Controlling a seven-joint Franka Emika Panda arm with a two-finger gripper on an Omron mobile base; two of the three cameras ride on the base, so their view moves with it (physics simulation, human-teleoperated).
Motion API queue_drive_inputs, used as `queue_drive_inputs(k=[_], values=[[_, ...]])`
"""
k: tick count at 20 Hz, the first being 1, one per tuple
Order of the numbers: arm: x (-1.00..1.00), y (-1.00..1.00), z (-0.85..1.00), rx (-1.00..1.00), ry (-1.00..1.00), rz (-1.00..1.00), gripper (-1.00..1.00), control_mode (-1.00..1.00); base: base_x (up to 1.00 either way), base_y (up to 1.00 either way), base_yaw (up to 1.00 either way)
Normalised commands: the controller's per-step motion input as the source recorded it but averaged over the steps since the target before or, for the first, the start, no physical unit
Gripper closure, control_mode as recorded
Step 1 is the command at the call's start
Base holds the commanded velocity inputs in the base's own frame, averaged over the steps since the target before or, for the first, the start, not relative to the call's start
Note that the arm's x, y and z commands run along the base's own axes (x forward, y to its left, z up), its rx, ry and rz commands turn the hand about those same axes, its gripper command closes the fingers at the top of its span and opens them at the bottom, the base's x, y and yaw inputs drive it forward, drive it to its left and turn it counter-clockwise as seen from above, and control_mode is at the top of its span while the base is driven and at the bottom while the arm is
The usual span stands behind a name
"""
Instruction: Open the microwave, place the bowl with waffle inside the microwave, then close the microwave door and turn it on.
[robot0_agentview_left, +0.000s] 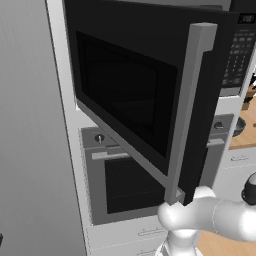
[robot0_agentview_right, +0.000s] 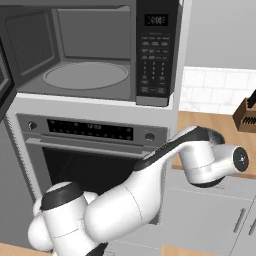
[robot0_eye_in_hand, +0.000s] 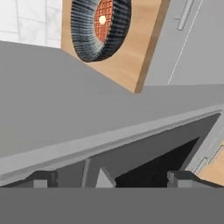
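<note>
The microwave (robot0_agentview_right: 90, 55) stands with its cavity and glass turntable (robot0_agentview_right: 85, 75) exposed. Its black microwave door (robot0_agentview_left: 130, 90) is swung wide open toward me, with the silver bar handle (robot0_agentview_left: 192, 110) on its free edge. The keypad panel (robot0_agentview_right: 152, 55) sits to the right of the cavity. On the wooden counter (robot0_eye_in_hand: 131, 57) rests the dark grey bowl with waffle (robot0_eye_in_hand: 100, 26), reddish food inside. My gripper (robot0_eye_in_hand: 113, 179) is open and empty, well short of the bowl, with its fingertips (robot0_eye_in_hand: 41, 179) spread wide. The arm's hand (robot0_agentview_right: 220, 160) hangs at the counter's front edge.
A silver-fronted oven (robot0_agentview_right: 90, 150) with a horizontal handle sits under the microwave. A knife block (robot0_agentview_right: 247, 112) stands on the counter at far right. Grey drawers (robot0_agentview_right: 220, 215) lie below the counter. The open door juts far out over the oven front.
</note>
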Motion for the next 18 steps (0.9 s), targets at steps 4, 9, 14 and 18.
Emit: queue_drive_inputs(k=[4, 9, 14, 18], values=[[0.65, -0.28, -0.13, 0.03, 0.00, -0.04, -1.00, -1.00, 0.00, 0.00, 0.00], [0.41, -0.29, -0.40, 0.01, 0.00, -0.03, -1.00, -1.00, 0.00, 0.00, 0.00], [0.23, -0.30, -0.49, 0.00, 0.01, -0.03, -1.00, -1.00, 0.00, 0.00, 0.00], [0.25, -0.19, -0.26, 0.00, 0.03, -0.03, -1.00, -1.00, 0.00, 0.00, 0.00]])
